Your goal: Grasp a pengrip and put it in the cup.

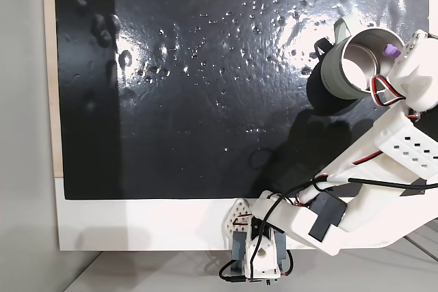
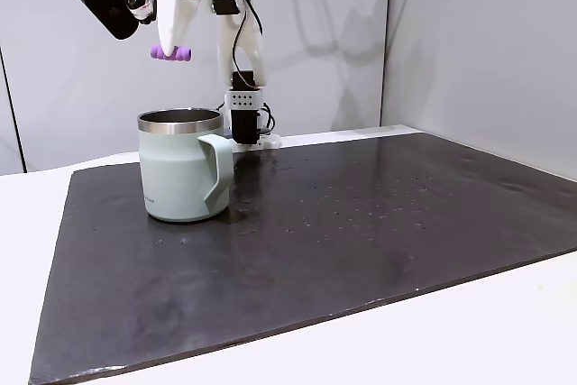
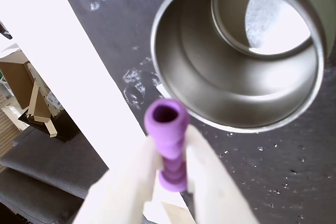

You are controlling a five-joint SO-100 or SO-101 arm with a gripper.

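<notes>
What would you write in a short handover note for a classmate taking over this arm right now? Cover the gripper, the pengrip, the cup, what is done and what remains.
Gripper: shut on the purple pengrip, raised in the air above the cup.
Pengrip: clamped between the two fingers, lying roughly level in a fixed view, above the cup's mouth and well clear of the rim.
Cup: sage-green mug with a steel interior, upright on the black mat, empty inside in the wrist view.
Done: pengrip grasped and carried over to the cup.
Left: check it is centred over the opening, probably lower a little, open the fingers to drop it in, then pull the arm away.
</notes>
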